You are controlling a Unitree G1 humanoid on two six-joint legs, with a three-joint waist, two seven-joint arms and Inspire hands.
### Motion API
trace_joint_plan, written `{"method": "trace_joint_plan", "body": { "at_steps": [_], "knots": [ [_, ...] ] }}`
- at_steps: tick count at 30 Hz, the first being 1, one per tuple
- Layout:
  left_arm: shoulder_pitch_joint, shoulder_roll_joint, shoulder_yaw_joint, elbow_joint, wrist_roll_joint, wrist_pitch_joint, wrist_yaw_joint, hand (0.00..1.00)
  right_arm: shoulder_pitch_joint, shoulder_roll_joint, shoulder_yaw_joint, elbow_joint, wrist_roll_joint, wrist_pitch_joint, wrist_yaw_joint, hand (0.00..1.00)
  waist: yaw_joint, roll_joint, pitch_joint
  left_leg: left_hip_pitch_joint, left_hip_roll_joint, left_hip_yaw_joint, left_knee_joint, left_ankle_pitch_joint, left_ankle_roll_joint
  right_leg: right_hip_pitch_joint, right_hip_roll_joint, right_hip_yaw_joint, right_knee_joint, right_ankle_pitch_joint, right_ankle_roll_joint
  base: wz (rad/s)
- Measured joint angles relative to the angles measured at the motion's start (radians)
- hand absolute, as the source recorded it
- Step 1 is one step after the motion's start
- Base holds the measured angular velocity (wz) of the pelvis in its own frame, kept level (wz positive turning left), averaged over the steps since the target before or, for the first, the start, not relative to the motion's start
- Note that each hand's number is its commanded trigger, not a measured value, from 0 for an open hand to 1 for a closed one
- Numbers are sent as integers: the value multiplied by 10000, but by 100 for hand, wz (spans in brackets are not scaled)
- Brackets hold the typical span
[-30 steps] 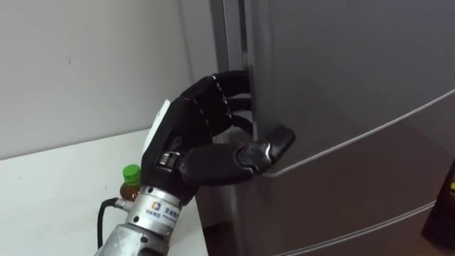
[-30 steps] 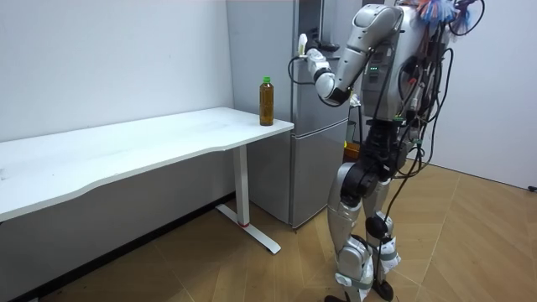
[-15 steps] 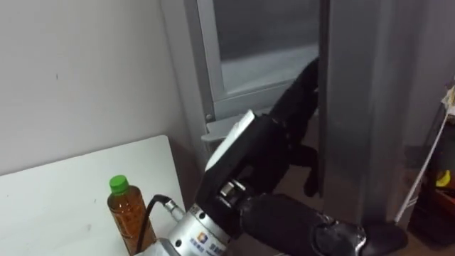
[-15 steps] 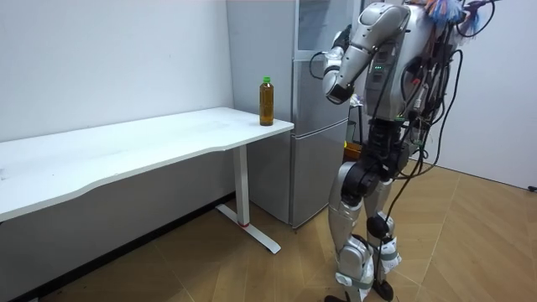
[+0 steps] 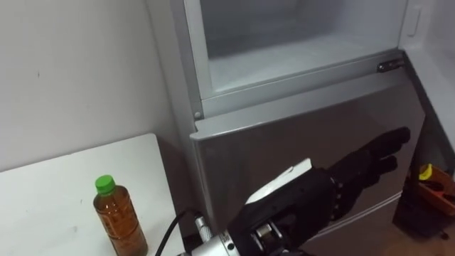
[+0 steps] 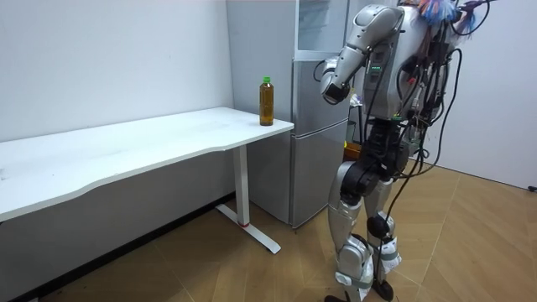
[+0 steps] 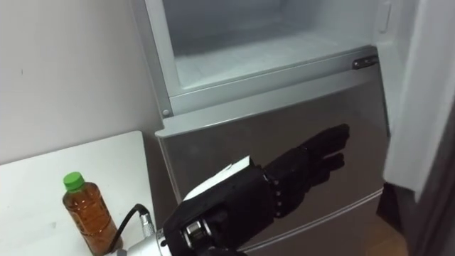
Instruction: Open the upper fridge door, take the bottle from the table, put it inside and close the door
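Fridge (image 5: 284,135) open; left hand (image 5: 313,203) flat, fingers straight and together, empty. Bottle (image 5: 119,220) sits left of the fingers, so I'd grab it mid-body.

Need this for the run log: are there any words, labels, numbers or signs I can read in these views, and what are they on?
No text can be read here.
bottle: no print can be made out on it.
fridge: plain grey front, no text or sign.
upper compartment: open, no markings visible.
left hand: the white tag at its back shows nothing legible.
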Motion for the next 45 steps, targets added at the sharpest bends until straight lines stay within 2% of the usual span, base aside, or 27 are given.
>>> {"method": "trace_joint_plan", "body": {
  "at_steps": [34, 42, 45],
  "knots": [
    [-1, 68, 3, -1, 0, 6, -405, 0, -17, 25, -9, 134, 0, -22, 22, 0, 1, 1, 2, -53, 25, 31, 17, 0, -1, -20, 33, 16, -52, 15, -25, 0],
    [-46, -132, -171, -2, -1, 7, -595, 0, -116, -14, 15, 225, 248, -17, 77, 0, -61, 83, -52, -60, 26, 30, 31, -1, -2, -27, 29, 1, -21, 15, -25, 0],
    [-59, -377, -174, -19, -5, 7, -618, 0, -95, -22, 9, 225, 294, -18, 77, 0, -222, 147, -94, -45, 26, 32, 28, -1, -3, -20, 28, 2, -15, 15, -25, 0]
  ]
}}
